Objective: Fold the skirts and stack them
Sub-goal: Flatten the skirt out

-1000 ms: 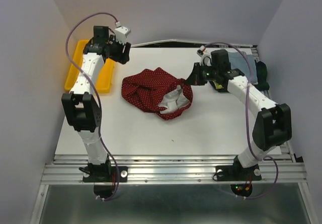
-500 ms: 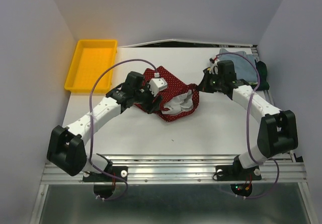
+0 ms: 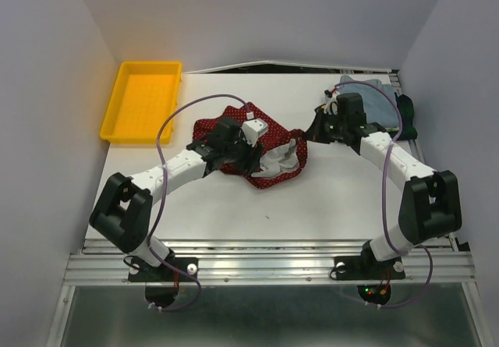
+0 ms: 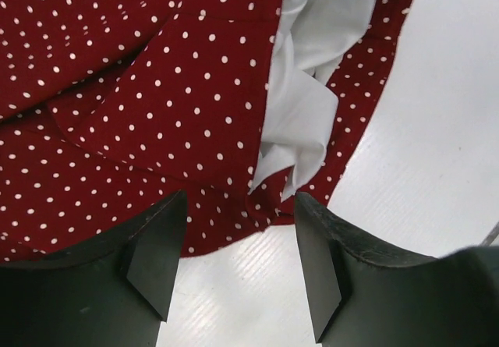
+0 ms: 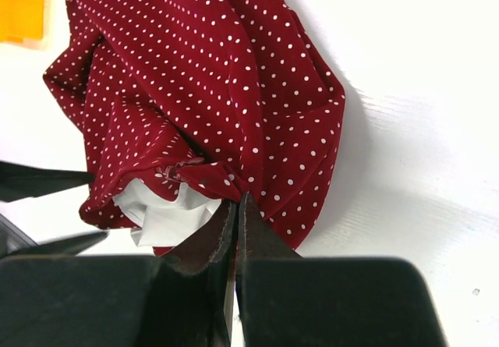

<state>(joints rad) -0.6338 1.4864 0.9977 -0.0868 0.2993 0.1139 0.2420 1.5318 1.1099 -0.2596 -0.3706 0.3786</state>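
At middle of white bench (image 3: 234, 207): crumpled dark red white-dotted cloth skirt (image 3: 269, 178), long axis left-right, white lining opening toward near right. Right jaws pinched tight on its right hem. Left jaws spread wide, empty, over near hem, shifted slightly rightward since half a second ago.

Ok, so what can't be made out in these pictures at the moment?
Top view: the right arm covers part of the folded cloth pile; piece count unclear.
Top view: the left wrist hides the middle of the dark red white-dotted cloth skirt.
Right wrist view: the shut right fingers hide how much hem they pinch.
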